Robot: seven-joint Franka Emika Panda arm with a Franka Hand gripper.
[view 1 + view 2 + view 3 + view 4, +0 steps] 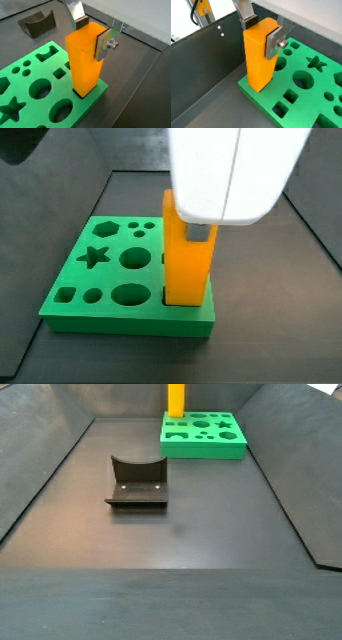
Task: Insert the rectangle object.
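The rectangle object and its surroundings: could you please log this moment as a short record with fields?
rectangle object: orange bar, upright, lower end in a slot at the board's corner
board: green, with star, round and square holes, all empty
claw: at the bar's upper end, silver fingers against opposite faces
fixture: dark bracket, on the floor apart from the board
bar depth in slot: cannot tell

No readable text — none (labels, numbers, brands) on anything.
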